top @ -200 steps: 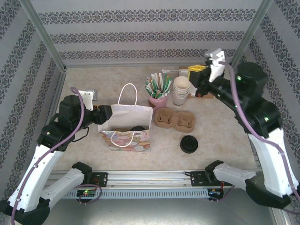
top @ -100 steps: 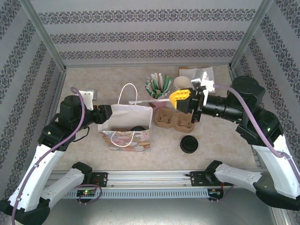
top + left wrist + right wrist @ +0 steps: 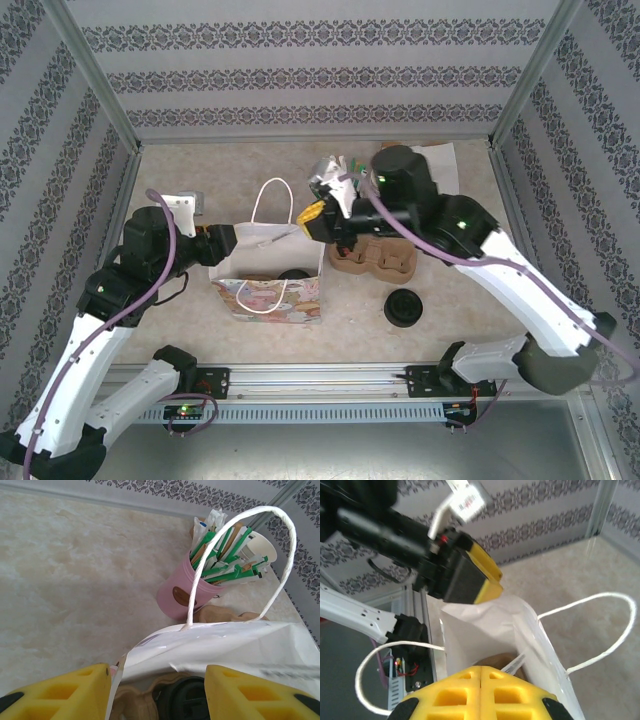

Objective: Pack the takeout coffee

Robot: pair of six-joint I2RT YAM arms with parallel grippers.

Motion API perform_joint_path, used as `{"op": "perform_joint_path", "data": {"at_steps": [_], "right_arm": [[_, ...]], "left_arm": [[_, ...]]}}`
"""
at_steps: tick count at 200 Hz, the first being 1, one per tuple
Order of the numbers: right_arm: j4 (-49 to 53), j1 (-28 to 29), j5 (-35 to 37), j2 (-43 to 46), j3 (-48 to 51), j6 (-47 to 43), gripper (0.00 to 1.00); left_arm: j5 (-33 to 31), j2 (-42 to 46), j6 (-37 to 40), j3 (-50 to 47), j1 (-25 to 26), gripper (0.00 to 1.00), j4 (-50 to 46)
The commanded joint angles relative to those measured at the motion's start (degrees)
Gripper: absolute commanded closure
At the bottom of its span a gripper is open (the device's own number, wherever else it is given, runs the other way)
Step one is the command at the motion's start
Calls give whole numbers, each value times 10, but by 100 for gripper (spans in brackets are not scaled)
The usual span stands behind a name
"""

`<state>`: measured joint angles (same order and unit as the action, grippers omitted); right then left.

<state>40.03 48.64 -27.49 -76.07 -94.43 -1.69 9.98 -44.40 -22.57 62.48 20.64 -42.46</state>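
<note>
On the beige table (image 3: 470, 290), the takeout coffee (image 3: 293, 274) sits inside the paper bag (image 3: 270, 298), left of centre. Left gripper (image 3: 157, 680) parted at its rim; right gripper (image 3: 480, 672) clenched on a thin straw (image 3: 514, 662). Likely light, crushable: hold beneath the lid.

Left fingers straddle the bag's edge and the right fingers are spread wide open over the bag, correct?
No. The right fingers are shut, pinching a thin white stick over the paper bag, as the right wrist view shows. The left fingers do straddle its edge.

One paper bag (image 3: 270, 298), one pink pot (image 3: 175, 592) (green sticks (image 3: 220, 567) inside), two cardboard carriers (image 3: 395, 262), one black lid stack (image 3: 403, 307).
</note>
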Motion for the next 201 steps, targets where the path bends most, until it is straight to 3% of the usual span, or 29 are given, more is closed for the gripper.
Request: {"op": "perform_joint_path", "data": {"at_steps": [1, 82, 104, 121, 149, 173, 201], "right_arm": [[-10, 7, -22, -28, -25, 7, 100], [60, 35, -12, -182, -119, 15, 100], [91, 39, 15, -203, -149, 5, 81], [99, 39, 59, -195, -155, -13, 70], [99, 40, 92, -163, -152, -30, 64], [91, 39, 126, -126, -141, -37, 64], [51, 28, 225, -64, -101, -40, 64]], "left_arm": [[-7, 7, -6, -7, 7, 47, -9], [-9, 7, -3, -11, 7, 47, -12], [-10, 5, -2, -10, 7, 47, -12], [-9, 3, 0, -9, 6, 47, -12], [-7, -3, 1, -8, 7, 47, -13], [-4, -6, -1, -8, 6, 47, -10], [2, -6, -3, -9, 7, 48, -6]]}}
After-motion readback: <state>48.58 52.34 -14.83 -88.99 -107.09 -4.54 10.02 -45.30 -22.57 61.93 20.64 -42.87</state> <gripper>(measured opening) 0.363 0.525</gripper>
